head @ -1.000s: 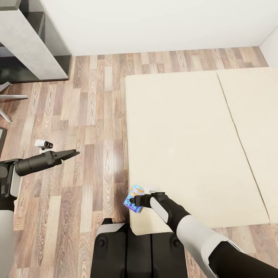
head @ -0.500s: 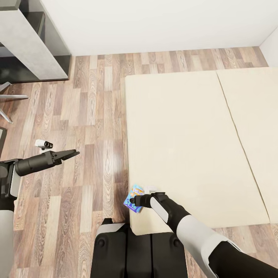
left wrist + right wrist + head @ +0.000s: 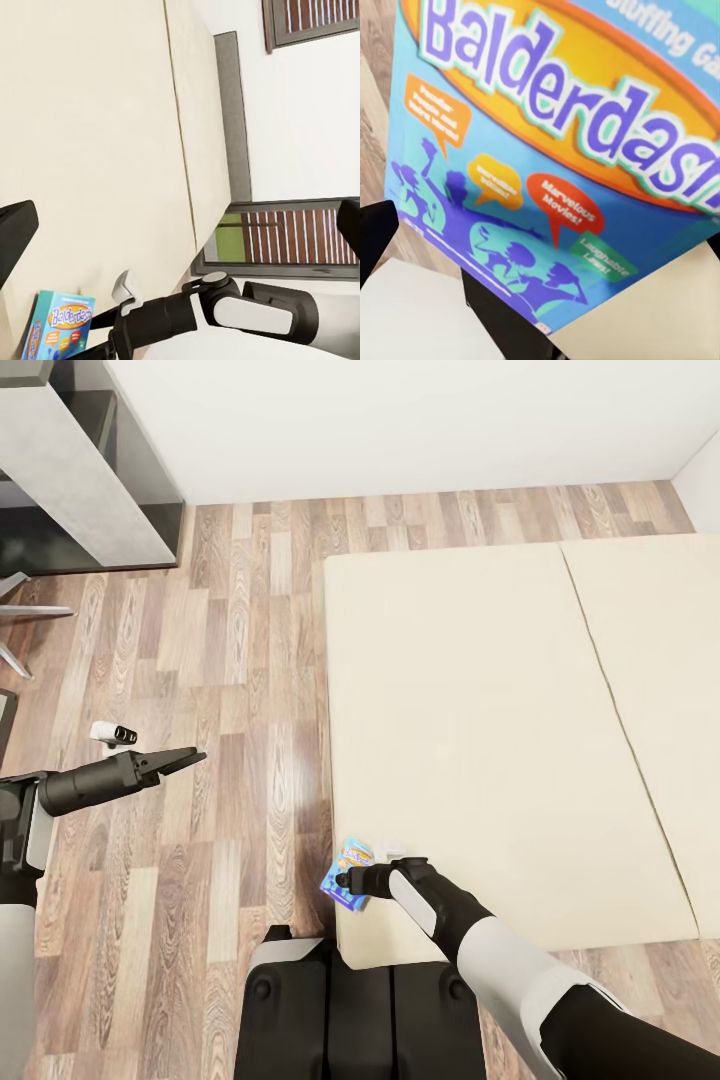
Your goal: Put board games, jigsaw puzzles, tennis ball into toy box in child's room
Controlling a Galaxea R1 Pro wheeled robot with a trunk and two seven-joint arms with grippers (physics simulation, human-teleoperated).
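Note:
A bright blue board game (image 3: 335, 890) with orange print sits tilted at the near left corner of the beige bed (image 3: 480, 740), partly over the floor. My right gripper (image 3: 350, 878) is right at it. In the right wrist view the box cover (image 3: 562, 150) is close in front of the camera. One dark fingertip (image 3: 375, 240) stands at its edge and the jaws are spread wide. The left wrist view shows the same box (image 3: 64, 326) beside my right arm (image 3: 225, 307). My left gripper (image 3: 185, 760) hangs open over the wood floor with nothing in it.
The table (image 3: 70, 470) with its pale grey side stands at the far left against the white wall. Grey chair legs (image 3: 20, 610) reach in beside it. Wood floor (image 3: 250, 660) lies between table and bed. My dark base (image 3: 360, 1010) touches the bed's near corner.

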